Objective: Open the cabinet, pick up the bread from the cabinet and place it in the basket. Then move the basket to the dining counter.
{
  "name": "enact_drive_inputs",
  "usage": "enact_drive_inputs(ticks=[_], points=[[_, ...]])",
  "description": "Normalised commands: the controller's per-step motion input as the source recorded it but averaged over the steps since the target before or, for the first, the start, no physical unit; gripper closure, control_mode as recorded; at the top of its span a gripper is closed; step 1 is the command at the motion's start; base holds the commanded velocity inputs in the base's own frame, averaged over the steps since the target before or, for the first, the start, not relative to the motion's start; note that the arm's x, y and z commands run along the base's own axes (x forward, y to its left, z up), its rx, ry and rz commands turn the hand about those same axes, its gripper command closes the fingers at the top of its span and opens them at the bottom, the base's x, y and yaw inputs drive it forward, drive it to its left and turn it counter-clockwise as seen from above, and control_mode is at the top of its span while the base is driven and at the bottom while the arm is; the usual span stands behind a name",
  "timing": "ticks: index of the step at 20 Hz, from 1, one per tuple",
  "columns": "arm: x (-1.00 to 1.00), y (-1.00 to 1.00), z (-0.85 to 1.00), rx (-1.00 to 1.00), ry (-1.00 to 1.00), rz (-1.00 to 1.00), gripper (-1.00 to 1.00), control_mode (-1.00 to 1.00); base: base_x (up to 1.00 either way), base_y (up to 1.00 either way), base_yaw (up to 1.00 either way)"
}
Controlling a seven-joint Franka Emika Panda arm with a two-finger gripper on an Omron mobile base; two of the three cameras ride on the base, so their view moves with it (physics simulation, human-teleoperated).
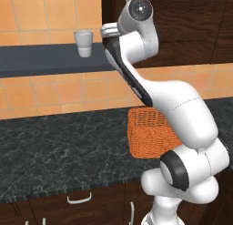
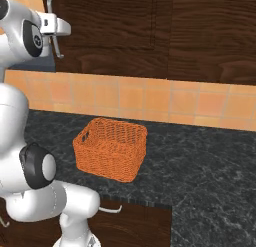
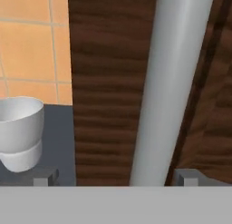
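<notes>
While claw (image 3: 115, 177) is hanging wide apart, straddling cabinet (image 3: 108, 82) handle (image 3: 174, 82): off-centre closing is risking slip, door staying shut. Basket (image 2: 111, 147) is sitting mid-bench (image 2: 210, 166); bread unseen.

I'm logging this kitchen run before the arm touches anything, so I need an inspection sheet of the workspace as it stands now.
Surface: black marbled counter, with the basket standing on it.
Job's things: cabinet door shut, its silver handle close ahead of the pincer; orange basket upright on the counter; bread not seen.
Clutter: white cup on the dark shelf left of the cabinet.
Grippers: pincer open, tips either side of the handle, not yet closed on it.
Cables: nothing seen.
Surroundings: orange tiled wall; low drawers with curved handles under the counter.
</notes>
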Motion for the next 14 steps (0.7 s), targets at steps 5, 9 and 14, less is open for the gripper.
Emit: enact_drive_inputs(ticks=[5, 9, 14], points=[[0.55, -0.04, -0.05, 0.02, -0.09, -0.06, -1.00, -1.00, 0.00, 0.00, 0.00], [0.51, -0.02, -0.11, 0.05, -0.08, -0.02, 1.00, -1.00, 0.00, 0.00, 0.00], [0.43, -0.01, -0.03, 0.05, -0.09, 0.00, 1.00, -1.00, 0.00, 0.00, 0.00]])
